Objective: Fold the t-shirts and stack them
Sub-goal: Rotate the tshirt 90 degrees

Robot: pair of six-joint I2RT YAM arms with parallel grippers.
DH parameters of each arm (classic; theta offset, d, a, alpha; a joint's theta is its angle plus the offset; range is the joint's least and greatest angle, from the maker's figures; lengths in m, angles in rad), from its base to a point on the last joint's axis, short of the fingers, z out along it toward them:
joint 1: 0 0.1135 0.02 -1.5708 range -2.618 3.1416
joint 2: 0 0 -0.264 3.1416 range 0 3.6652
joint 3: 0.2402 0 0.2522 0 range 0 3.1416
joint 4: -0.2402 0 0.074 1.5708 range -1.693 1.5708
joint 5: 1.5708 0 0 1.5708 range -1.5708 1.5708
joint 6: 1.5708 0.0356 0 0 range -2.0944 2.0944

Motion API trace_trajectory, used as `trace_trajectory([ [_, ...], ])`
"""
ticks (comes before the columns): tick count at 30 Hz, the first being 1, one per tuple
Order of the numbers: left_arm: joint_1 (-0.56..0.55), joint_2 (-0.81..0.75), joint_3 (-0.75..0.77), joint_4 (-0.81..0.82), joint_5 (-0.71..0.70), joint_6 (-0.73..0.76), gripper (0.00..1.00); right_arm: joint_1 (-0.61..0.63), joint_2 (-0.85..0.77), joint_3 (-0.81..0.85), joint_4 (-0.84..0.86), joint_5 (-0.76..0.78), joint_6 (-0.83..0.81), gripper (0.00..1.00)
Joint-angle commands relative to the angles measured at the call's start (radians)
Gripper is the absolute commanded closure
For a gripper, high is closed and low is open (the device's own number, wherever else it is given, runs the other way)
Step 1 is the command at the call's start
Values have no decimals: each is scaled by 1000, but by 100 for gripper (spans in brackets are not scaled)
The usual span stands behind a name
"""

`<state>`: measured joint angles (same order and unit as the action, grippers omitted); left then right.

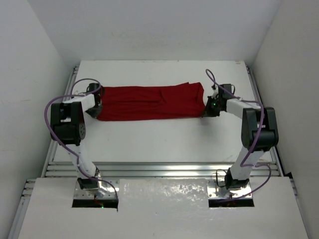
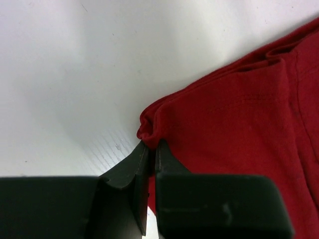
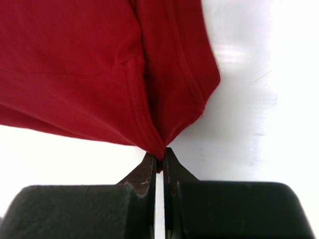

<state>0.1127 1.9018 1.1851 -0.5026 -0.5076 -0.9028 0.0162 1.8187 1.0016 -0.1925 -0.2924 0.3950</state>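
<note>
The dark red t-shirt (image 1: 149,102) lies folded lengthwise into a long band across the far half of the white table. My left gripper (image 1: 95,111) is shut on the shirt's left near corner; the left wrist view shows the cloth (image 2: 234,119) pinched between its black fingertips (image 2: 149,149). My right gripper (image 1: 207,112) is shut on the shirt's right near corner; the right wrist view shows the hem (image 3: 164,99) drawn to a point between its fingertips (image 3: 160,157). The shirt is stretched between the two grippers.
White walls enclose the table (image 1: 159,139) on the left, back and right. A metal rail (image 1: 159,169) runs along the near edge in front of the arm bases. Purple cables loop beside both arms.
</note>
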Motion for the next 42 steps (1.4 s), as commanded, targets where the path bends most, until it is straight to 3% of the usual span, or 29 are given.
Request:
trace_trajectory([
  [1, 18, 28, 54, -80, -58, -8, 100, -66, 4, 97, -128, 73, -47, 100],
  [4, 18, 29, 62, -102, -83, -30, 100, -136, 70, 150, -238, 16, -68, 100],
  [10, 18, -6, 13, -42, -60, -28, 100, -154, 82, 181, -337, -138, -85, 100],
  [13, 16, -36, -16, -21, -49, -27, 100, -153, 77, 190, -392, -134, -96, 67],
  [17, 10, -66, -42, 6, -25, -15, 100, -145, 5, 121, -289, -189, -62, 61],
  [20, 8, -81, -47, 21, -2, -2, 100, -70, -82, 94, -245, -90, -74, 61],
  [22, 4, -86, -48, 32, 15, 2, 100, 14, -110, 86, -214, -62, -103, 50],
  [25, -4, -90, -48, 33, 30, 7, 100, 79, -124, 78, -145, 28, -105, 48],
  [27, -2, -93, -51, 35, 37, 11, 100, 90, -96, 92, -133, 23, -108, 52],
  [28, -5, -96, -56, 36, 38, 12, 100, 90, -72, 107, -139, 22, -107, 75],
  [29, -5, -99, -58, 36, 41, 10, 100, 90, -21, 136, -154, 18, -108, 91],
  [30, -7, -99, -59, 41, 44, 8, 100, 90, -3, 147, -160, 0, -108, 100],
  [38, -7, -98, -47, 27, 46, 7, 100, 50, 145, 153, -203, 61, -39, 100],
  [42, -7, -86, -53, -8, 25, -25, 100, 31, 228, 268, -278, 163, -45, 100],
])
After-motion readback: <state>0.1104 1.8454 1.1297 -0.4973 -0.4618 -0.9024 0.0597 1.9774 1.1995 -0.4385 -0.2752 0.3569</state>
